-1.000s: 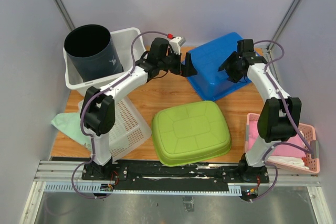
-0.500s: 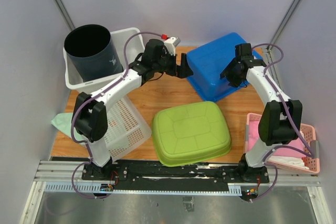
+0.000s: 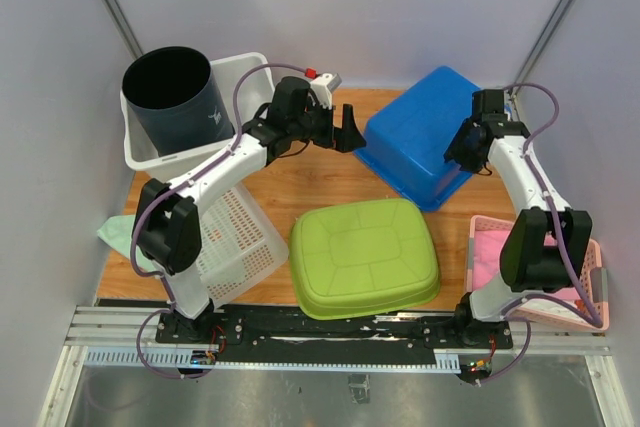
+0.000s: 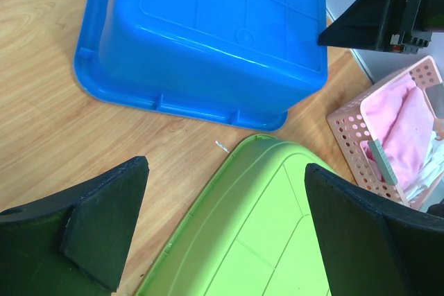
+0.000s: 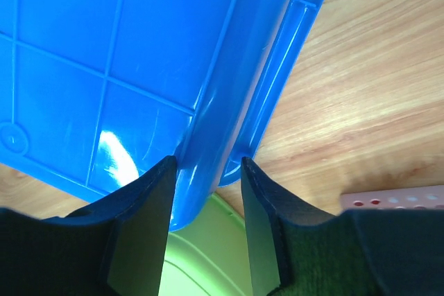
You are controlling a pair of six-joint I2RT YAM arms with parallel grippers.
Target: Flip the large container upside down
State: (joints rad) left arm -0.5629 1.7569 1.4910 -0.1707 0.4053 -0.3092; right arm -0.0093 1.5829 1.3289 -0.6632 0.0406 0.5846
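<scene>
Right gripper sat part shut at the base edge of the large blue container, which lay base-up on the table at the upper right of the overhead frame, above the green tub. We judged the flip nearly done: the rim already sat flat, so best to release and withdraw without dragging it. Its arm ran up the right edge, elbow bent, wrist turned inward, while the left gripper hovered wide open off the container's left corner, touching nothing.
</scene>
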